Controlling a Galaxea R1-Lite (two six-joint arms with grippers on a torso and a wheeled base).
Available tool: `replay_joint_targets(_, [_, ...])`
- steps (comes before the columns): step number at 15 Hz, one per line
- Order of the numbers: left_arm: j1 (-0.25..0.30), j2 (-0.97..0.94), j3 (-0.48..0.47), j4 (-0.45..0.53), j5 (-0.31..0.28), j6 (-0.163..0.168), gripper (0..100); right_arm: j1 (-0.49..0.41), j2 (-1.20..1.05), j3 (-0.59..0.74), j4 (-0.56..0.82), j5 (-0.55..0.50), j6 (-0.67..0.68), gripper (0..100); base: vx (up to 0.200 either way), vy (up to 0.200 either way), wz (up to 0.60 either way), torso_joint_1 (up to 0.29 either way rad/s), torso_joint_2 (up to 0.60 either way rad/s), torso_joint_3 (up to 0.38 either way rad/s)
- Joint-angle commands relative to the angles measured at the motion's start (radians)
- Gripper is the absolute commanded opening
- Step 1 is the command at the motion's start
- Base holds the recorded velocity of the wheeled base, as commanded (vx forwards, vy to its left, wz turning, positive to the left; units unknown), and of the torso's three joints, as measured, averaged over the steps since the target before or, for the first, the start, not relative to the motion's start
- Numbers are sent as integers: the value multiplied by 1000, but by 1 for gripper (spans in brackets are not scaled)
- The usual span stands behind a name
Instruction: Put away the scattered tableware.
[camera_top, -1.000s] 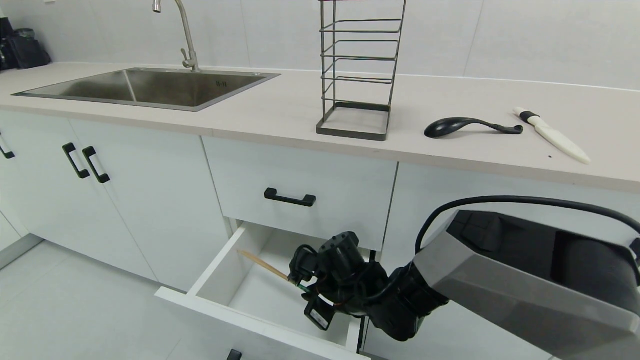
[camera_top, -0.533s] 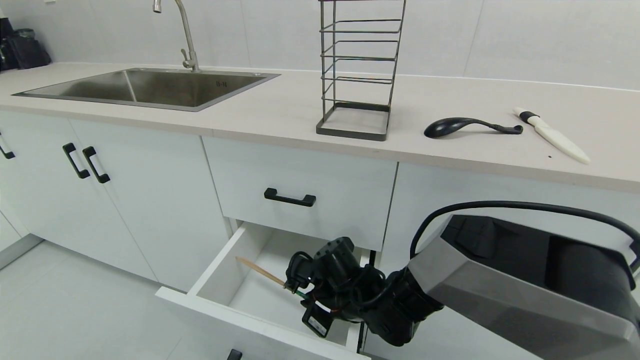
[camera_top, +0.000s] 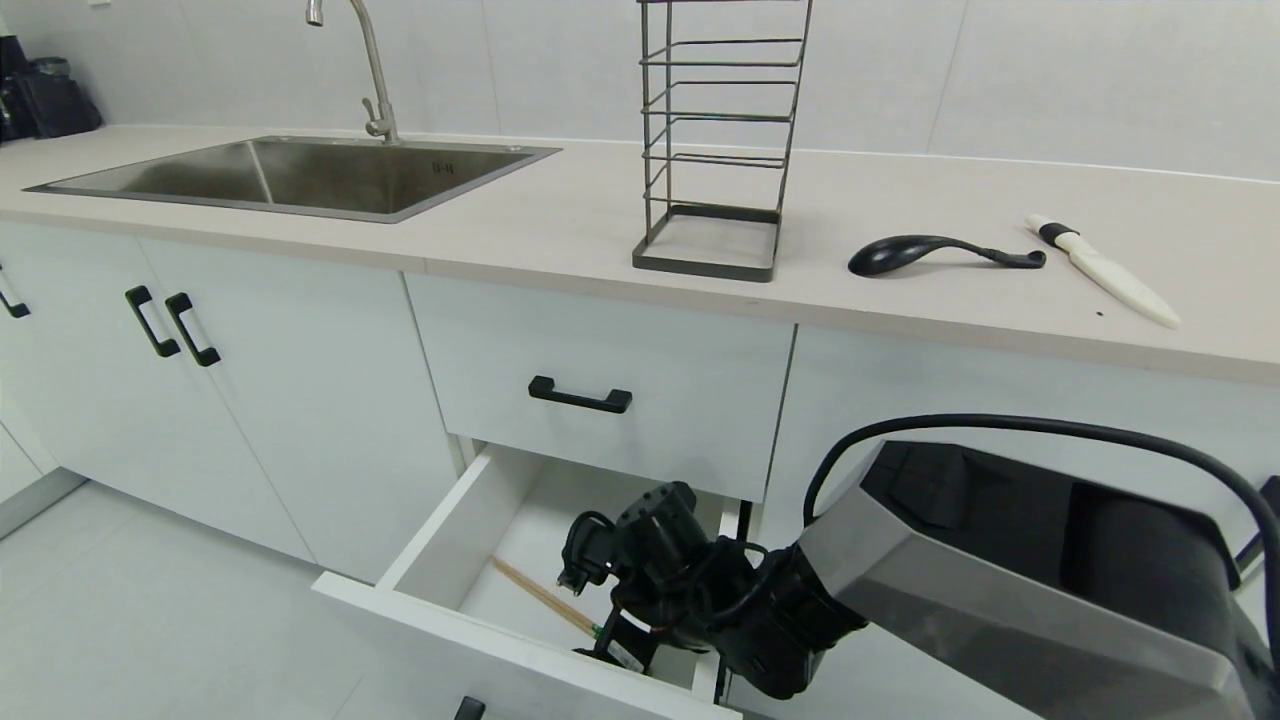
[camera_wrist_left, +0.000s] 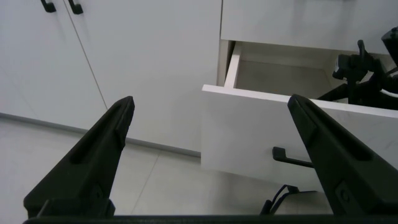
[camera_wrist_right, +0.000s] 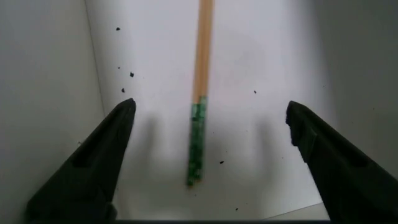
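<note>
Lower drawer (camera_top: 440, 540) is pulled out under the shut upper drawer (camera_top: 600, 370), with a low gap between them. Right claw (camera_top: 610, 648) sits inside near the drawer's right wall and front panel. Its fingers are spread wide and grip nothing; the tips are hidden behind the front panel in the head view.

Two chopsticks lie flat on the drawer floor between the spread fingers, touching neither, with bare floor on both sides. In the head view the chopsticks run diagonally from back-left to front-right, green ends toward the claw. The wood ends are cut off in the wrist view. Dark specks (camera_wrist_right: 124, 62) are too small to identify.

Left claw (camera_wrist_left: 211, 101) is spread and empty, outside and facing the drawer front.

Black spoon (camera_top: 930, 252) and white knife (camera_top: 1100, 270) lie on the counter (camera_top: 560, 220) right of the rack (camera_top: 715, 150), apart from each other.
</note>
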Motion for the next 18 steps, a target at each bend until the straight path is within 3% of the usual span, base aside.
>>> replay_joint_targets(1, [0,1,0,0,0,0,100,3,-22,7,-1,-11,0,100,0,0,0,0,0,0])
replay_joint_targets(5, [0,1,0,0,0,0,100,26,-146,56,-4,-11,0,100,0,0,0,0,0,0])
replay_joint_targets(11, [0,1,0,0,0,0,100,53,-379,303,-145,-11,9,100,0,0,0,0,0,0])
replay_joint_targets(18, [0,1,0,0,0,0,100,61,-393,285,-252,-1,4,100,0,0,0,0,0,0])
